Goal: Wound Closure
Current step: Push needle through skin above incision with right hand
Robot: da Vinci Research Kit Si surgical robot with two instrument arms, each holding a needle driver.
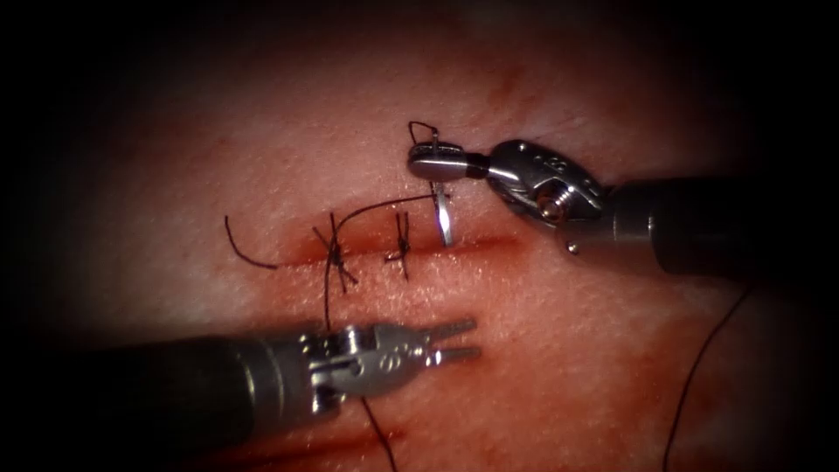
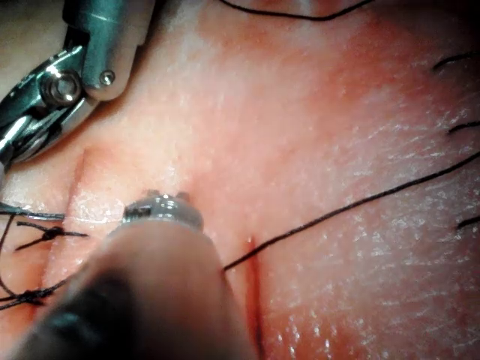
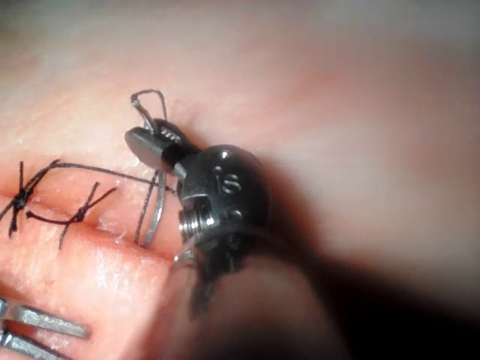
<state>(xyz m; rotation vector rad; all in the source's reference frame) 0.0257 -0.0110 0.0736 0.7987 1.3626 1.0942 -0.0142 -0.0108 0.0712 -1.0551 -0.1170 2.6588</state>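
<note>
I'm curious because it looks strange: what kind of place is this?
Probably a surgery practice bench. Two thin metal tools work over pink pork tissue with a stitched cut. The right tool grips a curved steel needle near its thread end; the left tool is open, holding nothing.

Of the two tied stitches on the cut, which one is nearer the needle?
The right-hand stitch, the smaller knot; it sits beside the needle held by the right claw. The left stitch lies farther off.

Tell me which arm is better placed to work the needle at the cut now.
Probably the right. Its pincer is shut on the curved steel needle near the tail, its tip at the cut. The left pincer is open, holding nothing, below the cut.
</note>
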